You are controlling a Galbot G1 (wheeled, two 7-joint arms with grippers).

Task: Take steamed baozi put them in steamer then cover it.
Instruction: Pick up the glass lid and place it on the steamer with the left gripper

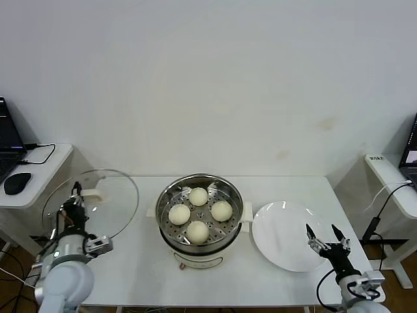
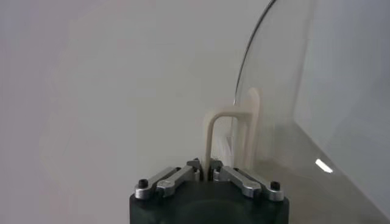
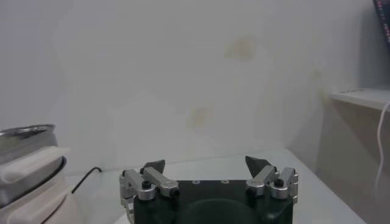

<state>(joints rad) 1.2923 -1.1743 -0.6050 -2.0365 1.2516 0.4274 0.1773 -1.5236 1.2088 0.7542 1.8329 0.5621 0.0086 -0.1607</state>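
Observation:
Several cream-white baozi lie on the perforated tray inside the shiny steamer at the table's middle. The clear glass cover is tilted up on its edge at the table's left end, above the surface. My left gripper is shut on the cover's cream-white handle, seen close in the left wrist view with the glass cover beside it. My right gripper stands open and empty at the front right, by the plate's edge; the right wrist view shows the right gripper with jaws spread wide.
A flat white plate lies right of the steamer. Side desks stand at both ends: the left one holds a laptop and a mouse, the right one has cables hanging.

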